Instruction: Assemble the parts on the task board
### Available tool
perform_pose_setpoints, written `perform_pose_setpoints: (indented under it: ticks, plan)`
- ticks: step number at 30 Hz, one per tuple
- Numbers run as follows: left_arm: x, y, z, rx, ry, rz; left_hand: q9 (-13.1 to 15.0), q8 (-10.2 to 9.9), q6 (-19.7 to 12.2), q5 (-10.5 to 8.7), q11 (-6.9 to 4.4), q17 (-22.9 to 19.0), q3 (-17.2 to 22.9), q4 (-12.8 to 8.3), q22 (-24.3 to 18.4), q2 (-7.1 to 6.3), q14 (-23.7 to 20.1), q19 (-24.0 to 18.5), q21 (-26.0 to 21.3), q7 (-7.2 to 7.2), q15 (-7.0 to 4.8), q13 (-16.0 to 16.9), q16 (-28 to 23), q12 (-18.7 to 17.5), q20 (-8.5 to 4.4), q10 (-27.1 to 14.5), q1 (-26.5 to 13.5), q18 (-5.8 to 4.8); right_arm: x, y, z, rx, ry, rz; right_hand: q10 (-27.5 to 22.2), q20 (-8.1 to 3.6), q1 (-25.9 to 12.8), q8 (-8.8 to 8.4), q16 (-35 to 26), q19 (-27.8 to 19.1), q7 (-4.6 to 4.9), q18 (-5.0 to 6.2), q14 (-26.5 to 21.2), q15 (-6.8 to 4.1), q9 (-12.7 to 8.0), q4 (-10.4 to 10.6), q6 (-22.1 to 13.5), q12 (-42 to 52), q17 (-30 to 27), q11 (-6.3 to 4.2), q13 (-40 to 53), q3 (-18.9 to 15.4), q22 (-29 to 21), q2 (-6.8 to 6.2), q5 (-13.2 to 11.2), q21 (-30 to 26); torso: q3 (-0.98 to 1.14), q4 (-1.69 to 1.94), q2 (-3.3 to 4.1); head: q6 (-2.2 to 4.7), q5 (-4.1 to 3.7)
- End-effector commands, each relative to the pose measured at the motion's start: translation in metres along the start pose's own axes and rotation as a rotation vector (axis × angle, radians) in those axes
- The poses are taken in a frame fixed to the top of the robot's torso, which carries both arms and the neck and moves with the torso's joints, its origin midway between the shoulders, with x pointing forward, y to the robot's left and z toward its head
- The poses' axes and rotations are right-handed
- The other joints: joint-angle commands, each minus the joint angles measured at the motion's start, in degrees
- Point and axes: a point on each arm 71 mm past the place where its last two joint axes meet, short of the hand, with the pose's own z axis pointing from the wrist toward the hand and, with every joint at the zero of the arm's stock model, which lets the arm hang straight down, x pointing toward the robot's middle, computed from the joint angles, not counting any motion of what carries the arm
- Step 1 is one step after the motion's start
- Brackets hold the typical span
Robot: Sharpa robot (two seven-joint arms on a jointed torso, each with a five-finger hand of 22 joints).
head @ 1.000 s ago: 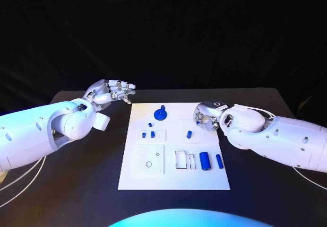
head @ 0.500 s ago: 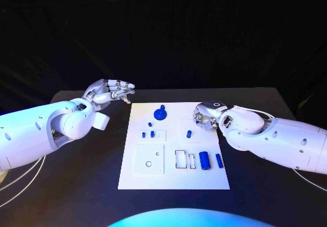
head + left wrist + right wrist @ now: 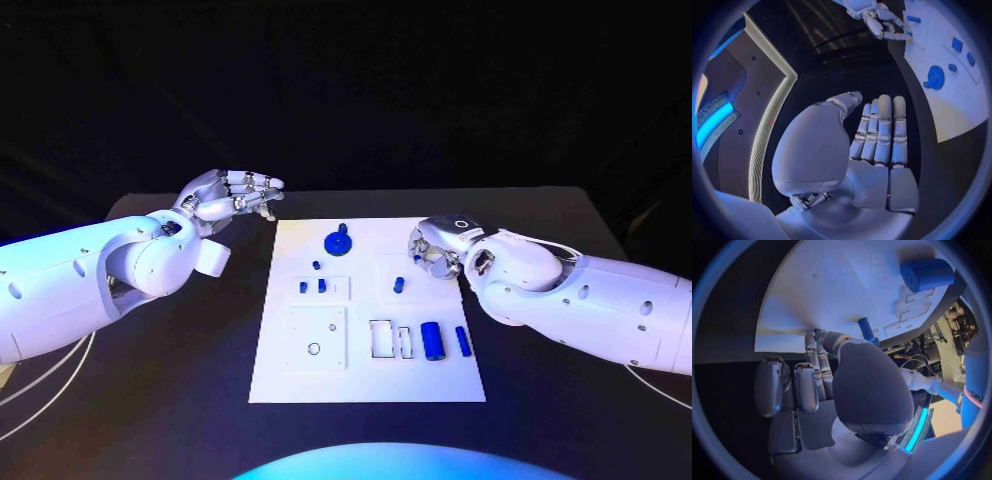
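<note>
A black bench (image 3: 159, 400) is seen under bluish light, with a dark, unlit backdrop (image 3: 375, 90) behind its far edge. In the left wrist view, a dark wall panel (image 3: 729, 100) is edged by a pale lit strip (image 3: 770, 115), and a bright blue light (image 3: 714, 122) is set beside it.

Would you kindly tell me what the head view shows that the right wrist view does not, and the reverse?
Head view: the left hand, raised beside the board's far corner and empty, and the blue round gear-like part. Right wrist view: the inner side of the right hand, its fingertips close to a small blue peg; whether they grip it is unclear. Both: the white task board, with the right hand over it.
</note>
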Motion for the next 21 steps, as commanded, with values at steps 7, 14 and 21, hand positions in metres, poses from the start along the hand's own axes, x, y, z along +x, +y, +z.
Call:
perform_pose_setpoints:
  ticks: [7,14,21]
  plan:
    - [-0.002,0.000,0.000,0.001,-0.006,-0.013,-0.1,-0.2,-0.5,0.18,0.08,-0.1,-0.1,-0.2,-0.1,0.19,-0.1,0.5,-0.2,0.14,0.25,0.0,-0.3,0.3,0.06,-0.6,0.2,0.71,-0.015,0.003,-0.003,-0.020,-0.083,0.022,1.1,-0.38,-0.6,0.37,0.1,1.9,-0.01,-1.12,3.3,-0.03,0.2,-0.6,0.5,0.4,0.7,-0.48,0.0,0.0,8.2,0.31,0.1,0.5,0.02,-0.06,-0.04,0.11,0.03]
    - [-0.002,0.000,0.000,-0.001,-0.008,-0.016,-0.2,-0.3,-0.8,0.20,0.16,-0.1,-0.2,-0.3,-0.1,0.14,-0.1,0.5,-0.3,0.24,0.30,-0.1,-0.3,0.3,0.07,-0.8,0.2,0.70,-0.026,0.009,-0.014,-0.052,-0.125,0.075,1.2,-0.39,-0.8,0.43,0.2,2.0,-0.04,-1.17,3.3,-0.05,0.3,-0.8,0.5,0.4,0.7,-0.51,-0.1,0.0,8.3,0.28,0.1,0.7,0.04,-0.06,-0.01,0.04,0.30]
    - [0.000,0.000,0.001,-0.001,-0.004,-0.019,-0.2,-0.3,-0.9,0.20,0.18,-0.1,-0.2,-0.3,-0.1,0.14,-0.1,0.5,-0.3,0.27,0.32,-0.1,-0.3,0.3,0.07,-0.8,0.2,0.70,-0.030,0.044,-0.030,-0.163,-0.170,0.163,1.2,-0.39,-0.9,0.44,0.1,2.0,-0.03,-1.19,3.3,-0.07,0.4,-0.8,0.5,0.4,0.6,-0.52,-0.1,0.1,8.4,0.25,0.1,0.8,0.08,-0.08,-0.02,-0.08,1.84]
